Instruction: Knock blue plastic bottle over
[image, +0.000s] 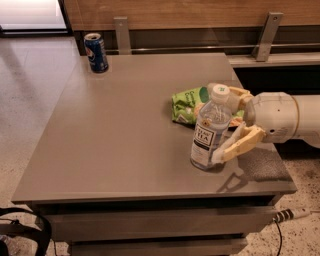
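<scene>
Camera view: at the far left we see a black strap on the floor beside the table. On the table's far left corner stands a blue can, upright and well apart from everything else. Further right, a green bag lies flat on the top. Just in front of it, near the table's right front part, the bottle stands upright, white cap on, its label reading "TEA". We cannot tell whether bottle and bag touch. The gripper reaches in from the right at bottle height, its jaws spread wide with the bottle between them. One of the tan fingers slants down to the bottle's near right side by its base, and the other passes behind the neck. We cannot tell whether either touches the plastic. Behind them the white arm runs off the right edge. Below it a cable lies on the floor.
</scene>
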